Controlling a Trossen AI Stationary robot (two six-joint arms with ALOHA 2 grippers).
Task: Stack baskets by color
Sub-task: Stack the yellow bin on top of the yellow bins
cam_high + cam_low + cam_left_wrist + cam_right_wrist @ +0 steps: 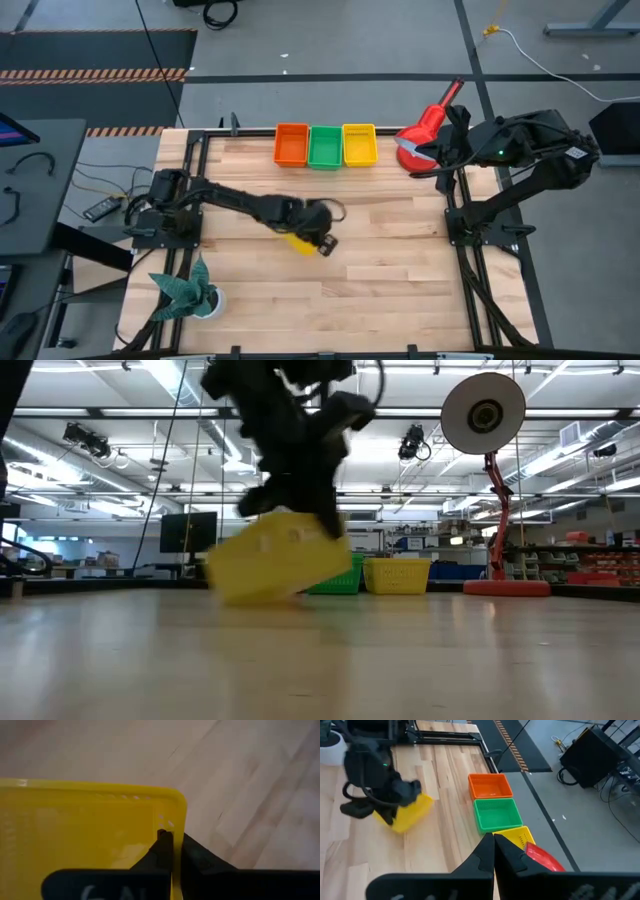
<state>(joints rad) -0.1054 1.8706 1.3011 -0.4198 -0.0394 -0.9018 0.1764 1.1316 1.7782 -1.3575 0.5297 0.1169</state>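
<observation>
yellow basket [90,835] rim sits pinched between the closed left gripper [171,845] fingers, tilted above the table [400,260].

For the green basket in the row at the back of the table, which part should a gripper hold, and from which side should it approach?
Probably a rim wall of the green basket, taken from above with one finger inside and one outside. Its open top faces up. The orange basket and the yellow basket flank it closely, so the front or back wall is freer. The left gripper holds a loose yellow basket by its wall that way.
</observation>
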